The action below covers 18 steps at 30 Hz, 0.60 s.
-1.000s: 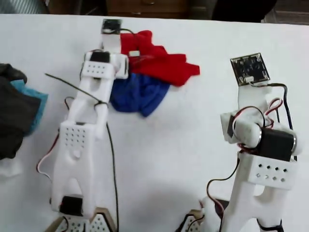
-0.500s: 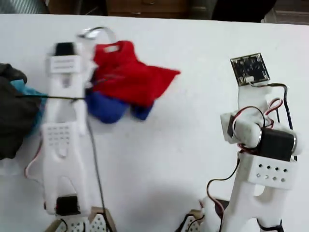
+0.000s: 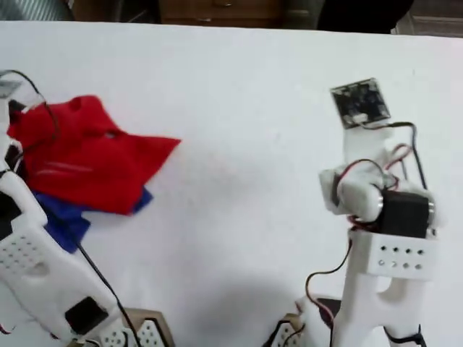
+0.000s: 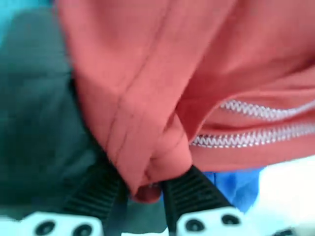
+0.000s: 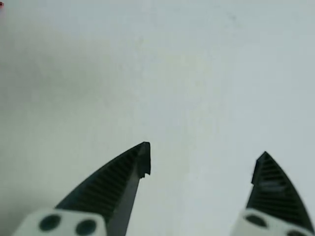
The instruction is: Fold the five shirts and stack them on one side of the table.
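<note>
Starting at the left edge of the high view, the left arm (image 3: 36,275) lies across the lower left corner of the table (image 3: 253,87), with its white links pointing toward the red shirt (image 3: 87,159). The red shirt lies crumpled at the table's left side, one pointed corner spread toward the centre. It rests on top of the blue shirt (image 3: 65,220), which shows beneath the red shirt's near edge, just beside the arm.

In the left wrist view, the left gripper (image 4: 147,187) is closed to a narrow gap on a bunched fold of the red shirt (image 4: 147,73). The black ribbed fingers (image 4: 189,189) press the fabric from both sides. A hem with white zigzag stitching runs across the red fabric beside the gripped fold. A dark shirt (image 4: 39,123) lies behind the gripper, partly under the red fabric, with a strip of teal cloth (image 4: 15,7) at its far edge. A patch of the blue shirt (image 4: 236,184) shows on the other side of the fingers.

At the right of the high view, the right arm (image 3: 391,253) stands at the lower right, well apart from the shirts, with its camera board (image 3: 359,101) at the far end. In the right wrist view, the right gripper (image 5: 204,152) is spread wide, its two black fingers (image 5: 118,187) held apart over the white table (image 5: 147,59).
</note>
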Tool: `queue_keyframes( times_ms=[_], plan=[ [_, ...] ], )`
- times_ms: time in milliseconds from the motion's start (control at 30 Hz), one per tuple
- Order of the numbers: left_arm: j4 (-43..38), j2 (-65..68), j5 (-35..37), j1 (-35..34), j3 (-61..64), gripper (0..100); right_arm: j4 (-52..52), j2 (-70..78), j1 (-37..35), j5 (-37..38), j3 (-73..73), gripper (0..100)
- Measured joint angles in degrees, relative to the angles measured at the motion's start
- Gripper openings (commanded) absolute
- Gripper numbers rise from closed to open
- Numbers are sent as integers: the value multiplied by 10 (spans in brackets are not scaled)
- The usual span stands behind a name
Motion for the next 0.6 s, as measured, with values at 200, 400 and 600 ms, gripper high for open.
queue_keyframes(
  times_ms=[200, 400, 600],
  plan=[
    [0, -2, 12, -3, -18, 343, -67, 64, -112, -53, 0, 332],
    [0, -2, 107, -52, -133, 331, -135, 189, -233, -62, -6, 333],
    [1, -3, 191, -135, -240, 331, -186, 310, -365, -131, -91, 425]
  ],
)
